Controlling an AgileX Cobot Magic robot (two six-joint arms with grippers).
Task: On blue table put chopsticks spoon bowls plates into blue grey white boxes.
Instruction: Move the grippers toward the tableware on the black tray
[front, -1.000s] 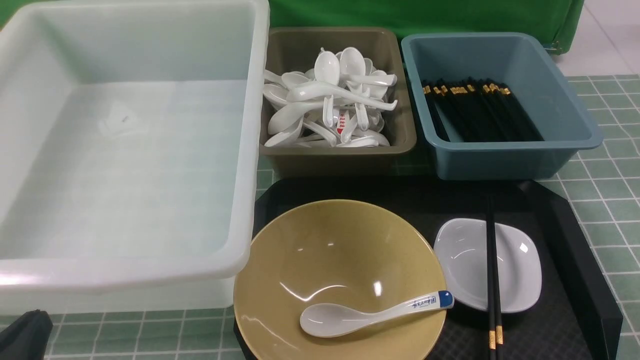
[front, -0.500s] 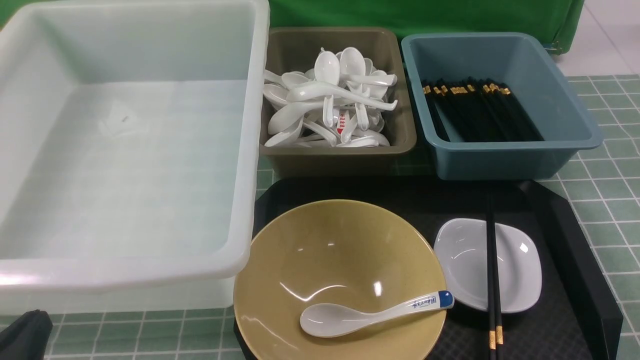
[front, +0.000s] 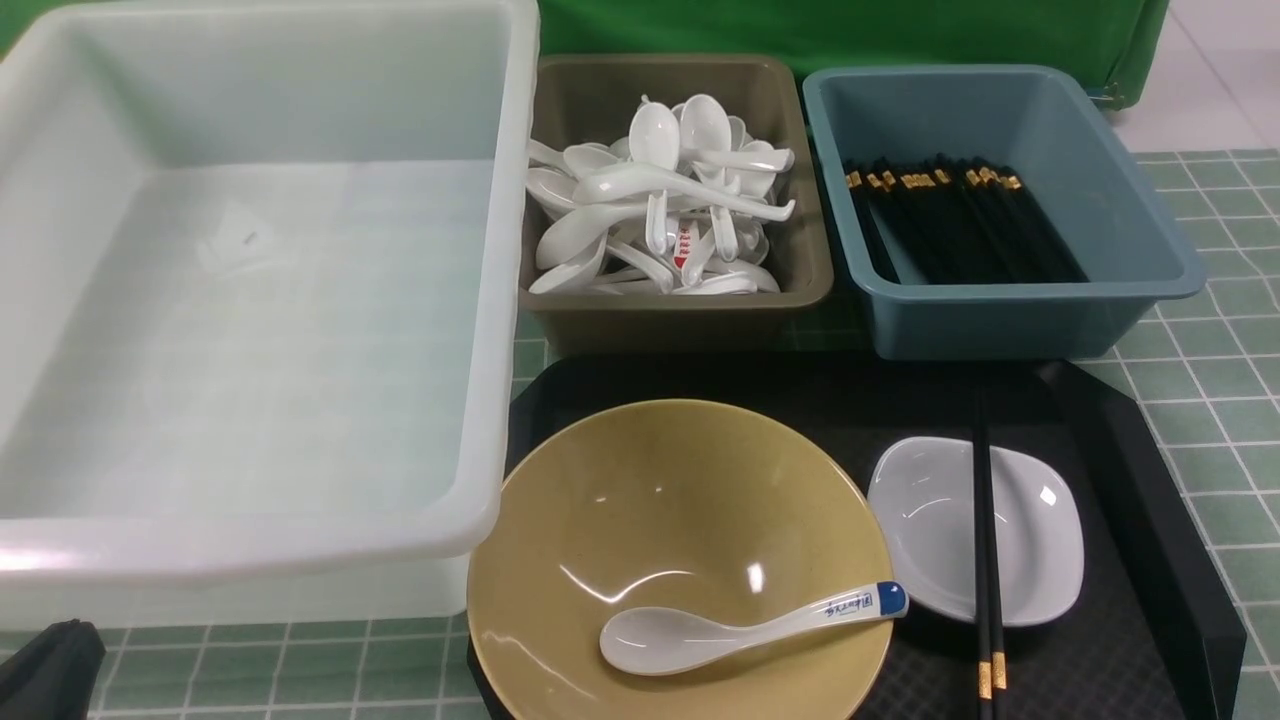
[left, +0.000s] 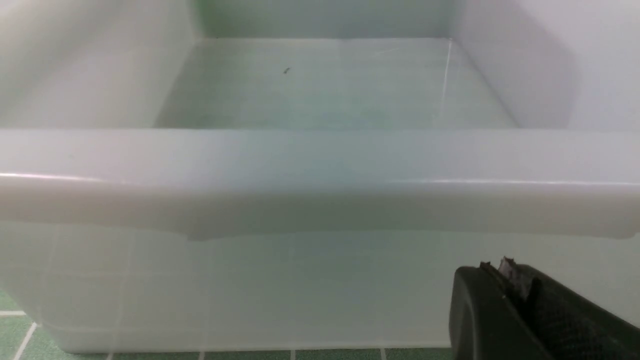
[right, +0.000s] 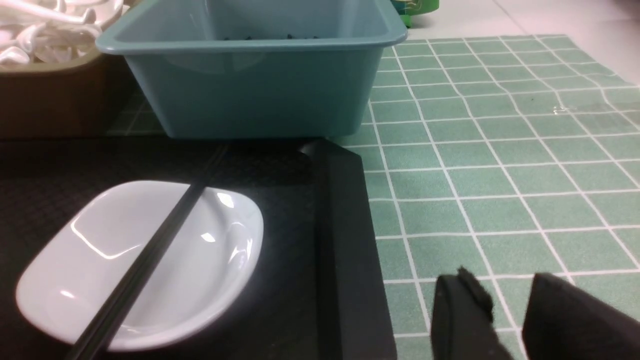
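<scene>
A tan bowl (front: 680, 560) on the black tray (front: 1120, 640) holds a white spoon (front: 750, 628) with a blue handle tip. Beside it, a white plate (front: 1030, 530) has a pair of black chopsticks (front: 985, 560) lying across it; both also show in the right wrist view, plate (right: 100, 260) and chopsticks (right: 150, 260). My left gripper (left: 500, 270) is shut and empty, low in front of the white box's near wall (left: 320, 280); it shows at the front view's bottom left corner (front: 50, 670). My right gripper (right: 505, 290) is open and empty over the green cloth, right of the tray.
The large white box (front: 480, 300) is empty. The grey box (front: 680, 310) holds several white spoons. The blue box (front: 1100, 310) holds several black chopsticks. The boxes stand behind the tray on a green checked cloth (front: 1220, 400).
</scene>
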